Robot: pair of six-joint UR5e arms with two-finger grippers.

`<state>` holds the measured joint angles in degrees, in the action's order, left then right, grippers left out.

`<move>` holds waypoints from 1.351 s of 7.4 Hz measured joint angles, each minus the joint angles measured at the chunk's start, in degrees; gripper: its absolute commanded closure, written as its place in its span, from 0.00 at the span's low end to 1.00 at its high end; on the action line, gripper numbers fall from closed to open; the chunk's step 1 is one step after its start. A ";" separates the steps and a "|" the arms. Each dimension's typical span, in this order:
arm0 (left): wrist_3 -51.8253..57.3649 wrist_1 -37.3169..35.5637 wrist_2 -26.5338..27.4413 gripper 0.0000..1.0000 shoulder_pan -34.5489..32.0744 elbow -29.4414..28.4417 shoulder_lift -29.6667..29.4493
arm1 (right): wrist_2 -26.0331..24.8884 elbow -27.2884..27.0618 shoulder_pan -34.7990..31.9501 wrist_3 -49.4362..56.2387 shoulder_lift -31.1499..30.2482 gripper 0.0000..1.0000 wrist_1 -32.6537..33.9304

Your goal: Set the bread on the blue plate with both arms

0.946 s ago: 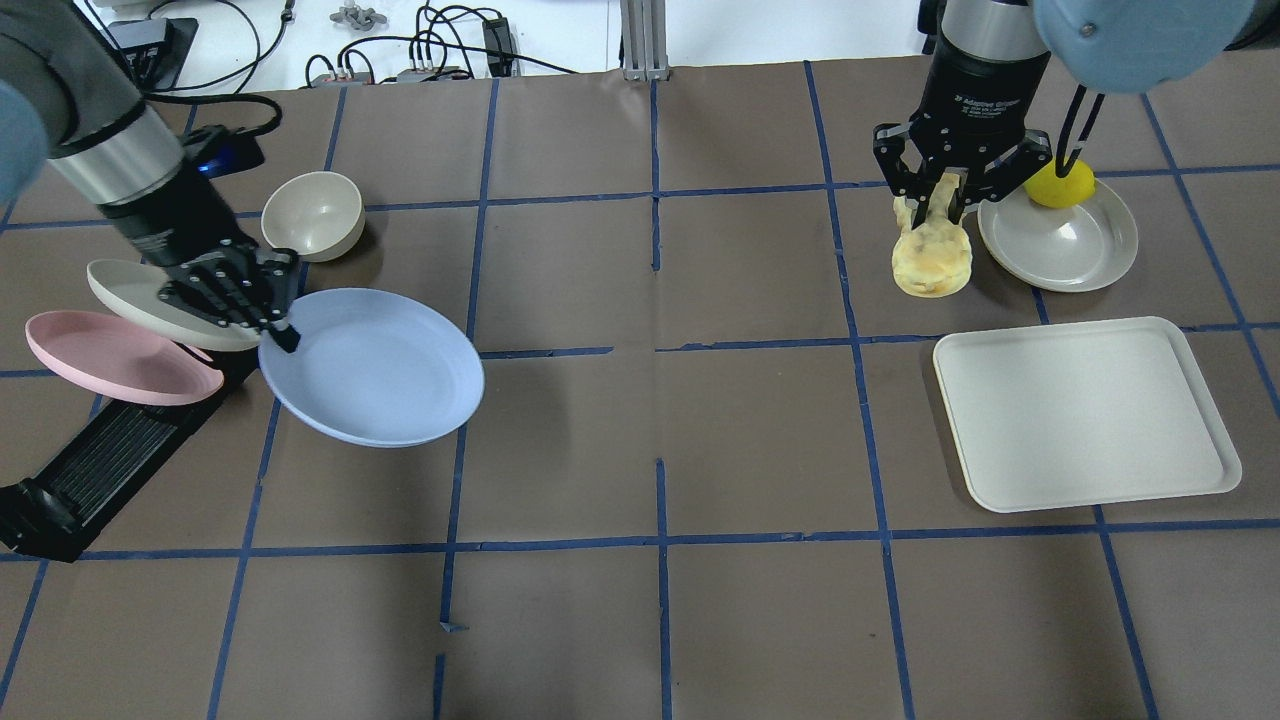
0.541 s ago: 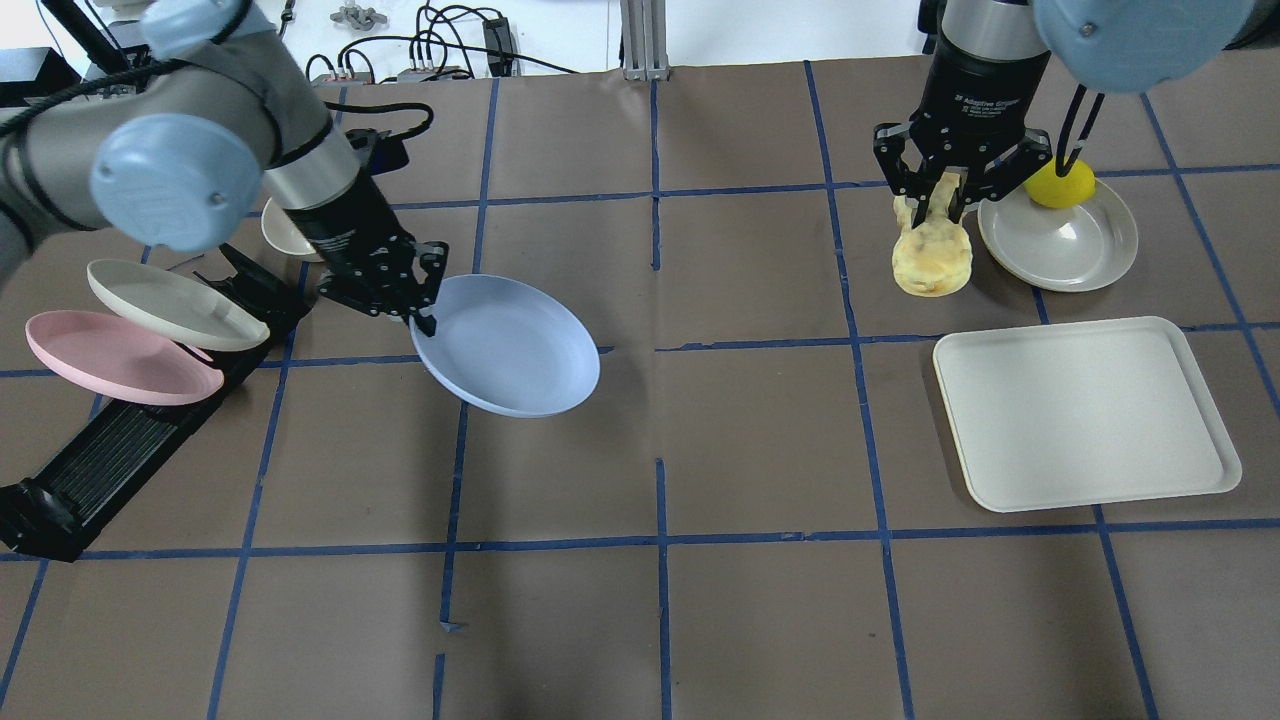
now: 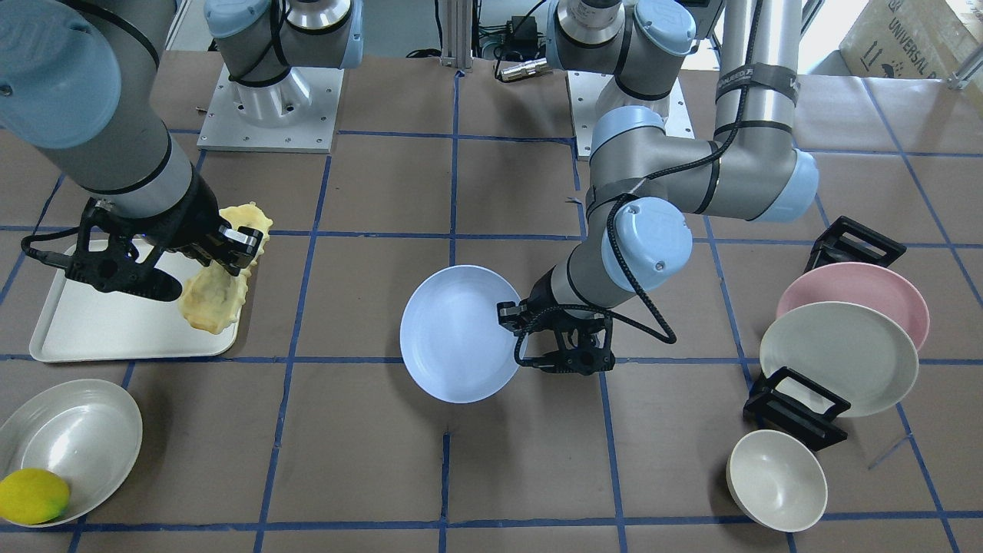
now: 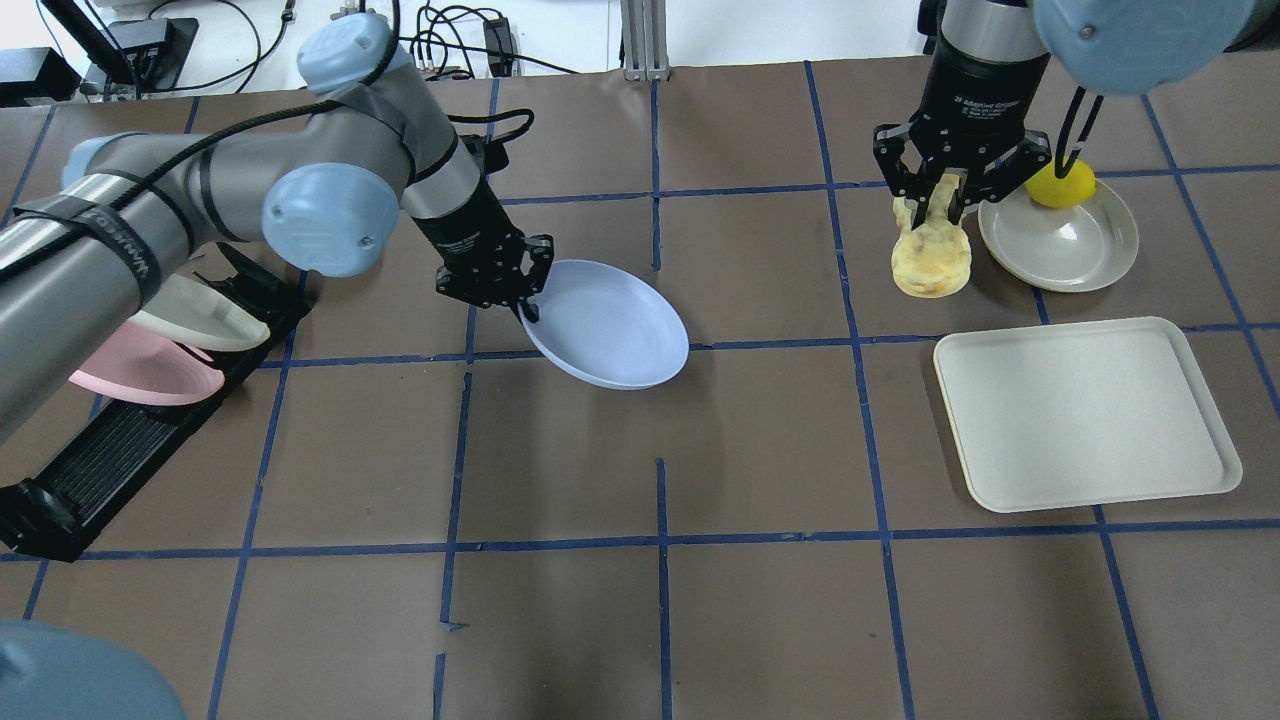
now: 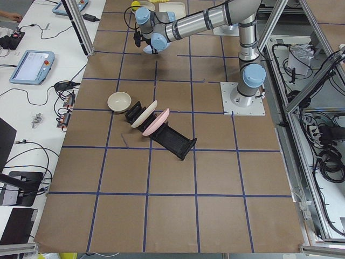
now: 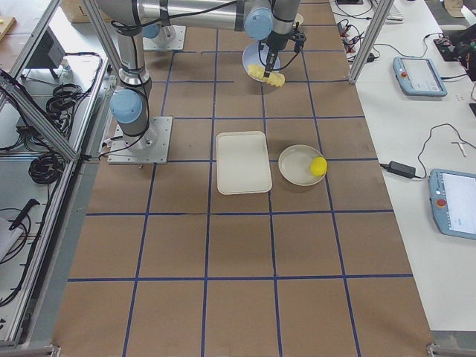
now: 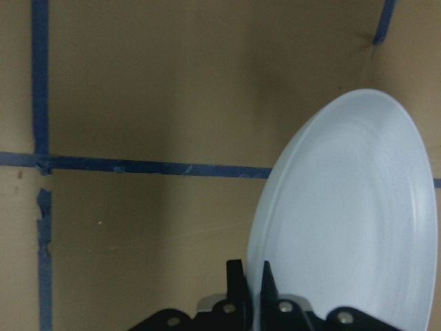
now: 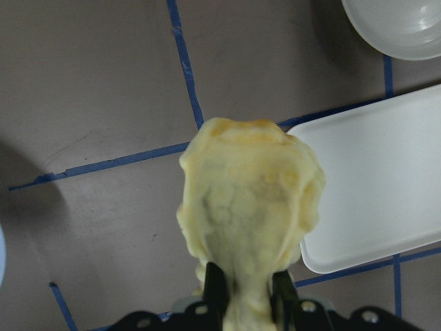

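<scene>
The bread [image 4: 932, 258], pinched around its middle in the right gripper [image 4: 945, 212], hangs beside the grey dish [image 4: 1062, 252], well apart from the blue plate [image 4: 612, 325], which the left gripper [image 4: 528, 308] clamps by its rim at a tilt, so that plate probably wants levelling before the two are brought together.

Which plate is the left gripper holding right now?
The blue plate, pinched at its rim by the left gripper. The pink plate and cream plate lean in the black rack; the white plate carrying the lemon lies on the table.
</scene>
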<state>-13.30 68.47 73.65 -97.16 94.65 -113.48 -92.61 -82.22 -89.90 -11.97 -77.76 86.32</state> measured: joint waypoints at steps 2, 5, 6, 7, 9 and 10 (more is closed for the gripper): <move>-0.37 -6.19 -0.25 0.00 -0.69 -0.08 -3.08 | 0.68 0.16 -0.41 -0.15 0.50 0.66 0.51; 2.01 -3.14 0.34 0.00 3.25 0.12 3.38 | 3.94 0.70 -7.62 -6.99 5.98 0.63 9.68; 5.22 1.63 0.56 0.00 6.17 0.47 7.93 | 3.76 0.94 -11.17 -9.80 8.80 0.62 14.25; 8.98 7.52 2.51 0.00 9.14 0.81 13.01 | 3.66 1.11 -13.91 -12.19 11.23 0.62 18.40; 15.89 18.33 10.87 0.00 12.55 0.51 22.04 | 3.71 1.18 -16.60 -15.96 14.89 0.55 24.63; 18.29 21.15 14.09 0.00 13.07 0.59 25.32 | 3.61 1.19 -17.77 -16.94 16.58 0.37 27.75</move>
<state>4.99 89.62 87.74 -84.10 95.24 -88.16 -89.00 -81.03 -107.67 -28.91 -61.18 114.07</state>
